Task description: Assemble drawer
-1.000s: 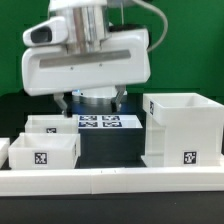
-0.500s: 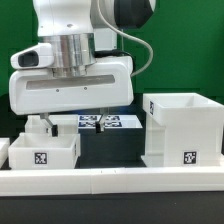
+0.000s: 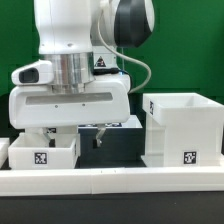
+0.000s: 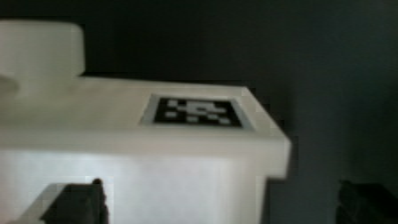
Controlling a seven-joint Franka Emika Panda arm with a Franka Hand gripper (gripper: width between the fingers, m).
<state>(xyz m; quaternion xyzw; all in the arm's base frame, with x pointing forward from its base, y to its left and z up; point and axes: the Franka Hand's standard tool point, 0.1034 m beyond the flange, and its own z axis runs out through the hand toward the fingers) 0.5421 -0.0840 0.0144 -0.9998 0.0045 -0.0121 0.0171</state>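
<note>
The drawer's tall white box shell [image 3: 180, 128] stands at the exterior view's right, with a tag low on its front. A shallow white tray [image 3: 42, 153] with a tag sits at the front left. A second tray [image 3: 38, 134] lies just behind it, mostly hidden by my hand. My gripper [image 3: 75, 136] is low over the front tray's right end and open. One dark finger [image 3: 98, 136] hangs beside the tray. In the wrist view the tagged tray [image 4: 187, 150] fills the lower left of the frame, and my gripper [image 4: 219, 203] has its fingertips [image 4: 75, 200] spread wide, with the tray's end between them.
A long low white rail [image 3: 120, 179] runs along the front edge. The table surface is black and the backdrop green. The marker board is partly hidden behind my hand. A dark gap lies between the trays and the box shell.
My hand has moved down and toward the exterior view's left, from above the marker board to over the front tray's right end. It now partly covers the marker board. The parts have not moved.
</note>
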